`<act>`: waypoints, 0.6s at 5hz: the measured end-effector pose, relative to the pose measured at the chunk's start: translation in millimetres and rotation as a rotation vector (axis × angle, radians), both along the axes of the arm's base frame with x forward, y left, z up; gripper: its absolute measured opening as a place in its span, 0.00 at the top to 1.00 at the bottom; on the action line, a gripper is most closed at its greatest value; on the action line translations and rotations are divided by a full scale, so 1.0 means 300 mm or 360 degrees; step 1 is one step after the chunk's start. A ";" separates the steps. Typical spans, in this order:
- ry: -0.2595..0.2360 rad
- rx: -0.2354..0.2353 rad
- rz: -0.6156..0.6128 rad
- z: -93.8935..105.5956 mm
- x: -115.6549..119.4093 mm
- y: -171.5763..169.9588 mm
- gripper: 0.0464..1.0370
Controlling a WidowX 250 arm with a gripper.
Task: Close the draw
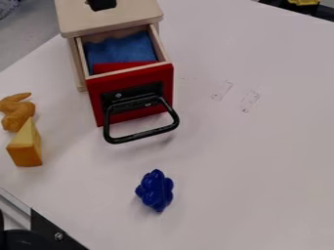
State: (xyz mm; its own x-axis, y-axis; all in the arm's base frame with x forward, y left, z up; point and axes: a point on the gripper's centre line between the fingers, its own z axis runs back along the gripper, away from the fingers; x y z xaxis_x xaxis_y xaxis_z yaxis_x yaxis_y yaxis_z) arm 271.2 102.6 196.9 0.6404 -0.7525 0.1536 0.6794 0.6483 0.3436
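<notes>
We cannot tell how open the end effector is, what it grips, or where the red-fronted drawer (130,79) sits from it. That drawer juts from its wooden cabinet (124,14); our off-centre push could skew and jam it.

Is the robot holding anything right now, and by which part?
That cannot be told; nothing grips the black looped handle of the red-fronted wooden drawer.

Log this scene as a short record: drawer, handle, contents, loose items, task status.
drawer: pulled open, red front
handle: black loop on the front
contents: blue cloth-like piece, red piece
in front: dark blue lumpy toy
view's left: yellow wedge, orange-brown curled toy
task status: drawer not yet closed
</notes>
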 end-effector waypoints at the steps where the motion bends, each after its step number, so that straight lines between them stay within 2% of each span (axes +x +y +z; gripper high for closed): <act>1: 0.0040 -0.0019 0.0000 -0.026 -0.004 -0.004 0.04; 2: 0.0081 -0.0107 0.0102 -0.033 -0.016 -0.030 0.04; 3: 0.0183 -0.0227 0.0348 -0.077 -0.020 -0.057 0.04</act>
